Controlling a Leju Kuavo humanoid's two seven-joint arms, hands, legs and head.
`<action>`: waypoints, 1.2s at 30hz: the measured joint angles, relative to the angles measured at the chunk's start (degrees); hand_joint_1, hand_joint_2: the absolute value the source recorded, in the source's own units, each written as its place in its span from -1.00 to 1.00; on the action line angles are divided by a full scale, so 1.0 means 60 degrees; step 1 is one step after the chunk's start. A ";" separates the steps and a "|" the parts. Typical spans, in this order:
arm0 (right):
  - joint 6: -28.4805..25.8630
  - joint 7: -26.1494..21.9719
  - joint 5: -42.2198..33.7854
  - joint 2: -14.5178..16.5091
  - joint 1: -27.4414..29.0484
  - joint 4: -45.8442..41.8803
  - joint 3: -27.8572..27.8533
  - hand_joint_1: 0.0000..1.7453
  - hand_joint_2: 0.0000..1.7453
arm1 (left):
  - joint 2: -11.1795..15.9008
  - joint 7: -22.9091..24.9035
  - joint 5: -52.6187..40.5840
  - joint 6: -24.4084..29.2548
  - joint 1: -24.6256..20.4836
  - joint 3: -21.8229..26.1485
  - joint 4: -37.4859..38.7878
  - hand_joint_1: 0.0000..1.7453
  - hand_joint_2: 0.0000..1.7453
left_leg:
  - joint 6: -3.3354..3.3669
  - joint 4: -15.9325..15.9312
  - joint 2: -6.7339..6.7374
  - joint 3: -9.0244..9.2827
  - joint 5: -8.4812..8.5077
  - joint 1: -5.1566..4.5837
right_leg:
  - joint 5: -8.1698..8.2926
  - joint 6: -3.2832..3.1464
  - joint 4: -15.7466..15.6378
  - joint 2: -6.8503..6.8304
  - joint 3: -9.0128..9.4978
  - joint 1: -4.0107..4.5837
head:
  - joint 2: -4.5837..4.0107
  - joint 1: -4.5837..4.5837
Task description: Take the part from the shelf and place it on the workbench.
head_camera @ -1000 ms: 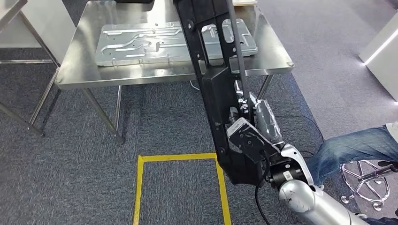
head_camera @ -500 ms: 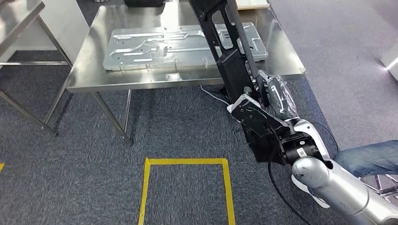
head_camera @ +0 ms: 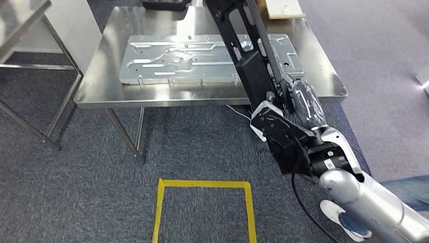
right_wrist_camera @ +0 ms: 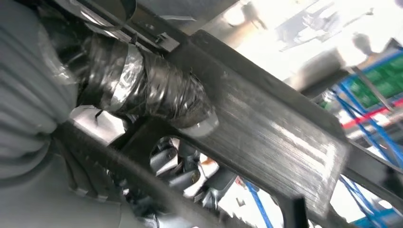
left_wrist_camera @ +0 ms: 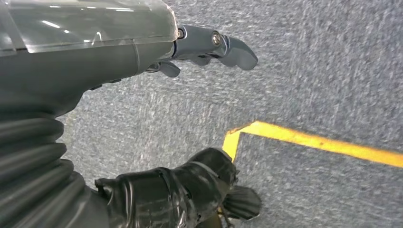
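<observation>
A long black frame-like part slants up past the front edge of the steel workbench and runs out of the top of the head view. My right hand grips it low down, just off the bench's front right corner. In the right wrist view the taped thumb presses on the part's black bar. My left hand hangs over grey carpet with its fingers apart and nothing in it.
A silver stamped metal plate lies across the bench. A pale board and a dark tray sit at its far edge. Another steel table stands left. Yellow floor tape marks a square. A person's jeans leg is at right.
The whole picture has shifted: the workbench now sits slightly lower in the head view. My right hand with the black part has risen to the bench's front right edge.
</observation>
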 joint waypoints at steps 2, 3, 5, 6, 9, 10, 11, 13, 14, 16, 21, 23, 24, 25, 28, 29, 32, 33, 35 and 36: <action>0.0035 0.0016 0.0038 -0.0019 0.0002 0.0003 0.0001 1.00 1.00 | 0.0000 0.0001 0.0000 0.0013 0.0001 0.0000 0.0000 -1.00 1.00 | 0.0058 -0.0038 -0.0024 0.0199 -0.0155 -0.0010 | -0.0454 0.0026 0.1151 0.0009 -0.0876 0.0008 | 0.0001 0.0054; 0.0060 0.0027 0.0050 -0.0024 0.0018 0.0004 0.0002 1.00 1.00 | 0.0000 0.0006 0.0000 0.0020 0.0005 0.0000 0.0000 -1.00 1.00 | 0.0066 -0.0043 -0.0045 0.0315 -0.0245 -0.0016 | -0.0679 0.0027 0.1447 0.0010 -0.1222 0.0009 | 0.0001 0.0068; 0.0156 0.0038 0.0086 -0.0026 0.0047 0.0010 0.0011 1.00 1.00 | 0.0000 0.0023 0.0000 0.0034 0.0014 0.0000 0.0000 -1.00 1.00 | 0.0065 -0.0046 -0.0094 0.0598 -0.0441 -0.0031 | -0.0601 -0.0017 0.1152 0.0010 -0.1504 0.0017 | 0.0001 0.0076; 0.0228 0.0040 0.0123 -0.0026 0.0053 0.0016 0.0018 1.00 1.00 | 0.0000 0.0028 0.0000 0.0040 0.0014 0.0000 0.0000 -1.00 1.00 | 0.0056 -0.0047 -0.0113 0.0753 -0.0546 -0.0038 | -0.0185 -0.0072 0.0608 0.0011 -0.1470 0.0041 | 0.0001 0.0079; 0.0512 0.0043 0.0301 -0.0024 0.0068 0.0064 0.0090 1.00 1.00 | -0.0026 0.0041 0.0000 0.0051 0.0018 -0.0001 0.0000 -1.00 1.00 | -0.0046 -0.0039 -0.0172 0.1006 -0.0833 -0.0064 | 0.1410 -0.0291 -0.0974 0.0032 -0.1274 0.0165 | 0.0001 0.0058; 0.0624 0.0051 0.0377 -0.0023 0.0080 0.0086 0.0132 1.00 1.00 | -0.0033 0.0047 0.0000 0.0058 0.0017 -0.0002 0.0000 -1.00 1.00 | -0.0103 -0.0030 -0.0186 0.1034 -0.0885 -0.0070 | 0.1624 -0.0348 -0.1148 0.0038 -0.1250 0.0185 | 0.0001 0.0053; 0.0757 0.0071 0.0469 -0.0023 0.0083 0.0110 0.0181 1.00 1.00 | -0.0035 0.0057 0.0000 0.0070 0.0007 -0.0003 0.0000 -1.00 1.00 | -0.0166 -0.0007 -0.0194 0.1069 -0.0900 -0.0085 | 0.1604 -0.0382 -0.1167 0.0044 -0.1221 0.0186 | 0.0001 0.0040; 0.1053 0.0142 0.0665 -0.0023 0.0055 0.0154 0.0288 1.00 1.00 | -0.0025 0.0067 -0.0008 0.0095 0.0001 -0.0003 0.0000 -1.00 1.00 | -0.0273 0.0253 -0.0155 0.0935 -0.0845 -0.0094 | 0.1623 -0.0465 -0.1242 0.0026 -0.1099 0.0133 | 0.0001 0.0052; 0.1223 0.0190 0.0768 -0.0022 0.0018 0.0179 0.0351 1.00 1.00 | -0.0023 0.0074 -0.0015 0.0102 -0.0014 -0.0004 0.0000 -1.00 1.00 | -0.0325 0.0587 -0.0123 0.0737 -0.0839 -0.0092 | 0.1600 -0.0508 -0.1278 0.0014 -0.1033 0.0107 | 0.0001 0.0045; 0.1546 0.0289 0.0955 -0.0017 -0.0049 0.0232 0.0493 1.00 1.00 | -0.0017 0.0091 -0.0026 0.0105 -0.0058 -0.0006 0.0000 -1.00 1.00 | -0.0424 0.1598 -0.0063 0.0092 -0.1093 -0.0053 | 0.1523 -0.0584 -0.1318 -0.0013 -0.0925 0.0083 | 0.0001 0.0041; 0.2186 0.0559 0.1469 -0.0008 -0.0112 0.0433 0.0820 1.00 1.00 | -0.0001 0.0170 -0.0050 0.0098 -0.0037 -0.0011 0.0000 -1.00 1.00 | -0.0569 0.1803 0.0014 -0.0664 -0.1029 0.0040 | 0.1234 -0.0565 -0.1287 -0.0011 -0.0618 0.0059 | 0.0001 0.0037; 0.2349 0.0550 0.1546 -0.0007 -0.0190 0.0504 0.0894 1.00 1.00 | 0.0008 0.0173 -0.0081 0.0088 -0.0033 -0.0014 0.0000 -1.00 1.00 | -0.0553 0.0577 0.0035 -0.0305 -0.0252 0.0050 | 0.1124 -0.0488 -0.1245 -0.0005 -0.0516 0.0054 | 0.0001 0.0037; 0.2458 0.0526 0.1598 -0.0006 -0.0247 0.0534 0.0934 1.00 1.00 | 0.0015 0.0173 -0.0099 0.0076 -0.0046 -0.0017 0.0000 -1.00 1.00 | -0.0514 0.0203 0.0038 -0.0180 -0.0083 0.0031 | 0.1083 -0.0435 -0.1225 -0.0001 -0.0505 0.0062 | 0.0001 0.0037; 0.2589 0.0501 0.1686 -0.0005 -0.0308 0.0563 0.0984 1.00 1.00 | 0.0020 0.0170 -0.0120 0.0060 -0.0056 -0.0022 0.0000 -1.00 1.00 | -0.0456 0.0050 0.0036 -0.0130 -0.0040 0.0009 | 0.1044 -0.0373 -0.1214 0.0001 -0.0504 0.0072 | 0.0001 0.0038; 0.3006 0.0506 0.2307 0.0000 -0.0476 0.0635 0.1131 1.00 1.00 | 0.0025 0.0111 -0.0160 0.0015 -0.0057 -0.0029 0.0000 -1.00 1.00 | -0.0251 0.0022 0.0020 -0.0024 0.0022 0.0000 | 0.0906 -0.0190 -0.1113 -0.0007 -0.0490 0.0077 | 0.0001 0.0050; 0.3110 0.0532 0.2558 -0.0001 -0.0544 0.0654 0.1171 1.00 1.00 | 0.0025 0.0082 -0.0173 0.0005 -0.0056 -0.0029 0.0000 -1.00 1.00 | -0.0187 -0.0008 0.0018 0.0033 0.0017 0.0015 | 0.0788 -0.0149 -0.0892 -0.0008 -0.0563 0.0073 | 0.0001 0.0062; 0.3327 0.0587 0.3136 -0.0010 -0.0711 0.0705 0.1257 1.00 1.00 | 0.0029 0.0035 -0.0190 -0.0016 -0.0071 -0.0031 0.0000 -1.00 1.00 | -0.0048 -0.0044 0.0014 0.0169 -0.0057 0.0022 | 0.0143 -0.0069 0.0700 0.0008 -0.1368 0.0065 | 0.0001 0.0091; 0.3440 0.0598 0.3372 -0.0013 -0.0736 0.0723 0.1300 1.00 1.00 | 0.0033 0.0029 -0.0179 -0.0026 -0.0071 -0.0032 0.0000 -1.00 1.00 | -0.0034 -0.0037 0.0009 0.0201 -0.0095 0.0015 | 0.0012 -0.0053 0.1221 0.0011 -0.1697 0.0064 | 0.0001 0.0090; 0.3814 0.0625 0.4090 -0.0023 -0.0799 0.0765 0.1443 1.00 1.00 | 0.0038 0.0004 -0.0152 -0.0068 -0.0059 -0.0033 0.0000 -1.00 1.00 | -0.0036 -0.0009 -0.0007 0.0293 -0.0203 0.0006 | 0.0241 -0.0060 0.1395 0.0010 -0.1973 0.0064 | 0.0001 0.0090; 0.4046 0.0632 0.4520 -0.0034 -0.0861 0.0782 0.1524 1.00 1.00 | 0.0039 -0.0015 -0.0141 -0.0096 -0.0053 -0.0033 0.0000 -1.00 1.00 | -0.0047 0.0009 -0.0015 0.0358 -0.0268 0.0004 | 0.0592 -0.0086 0.0962 0.0010 -0.1851 0.0068 | 0.0001 0.0090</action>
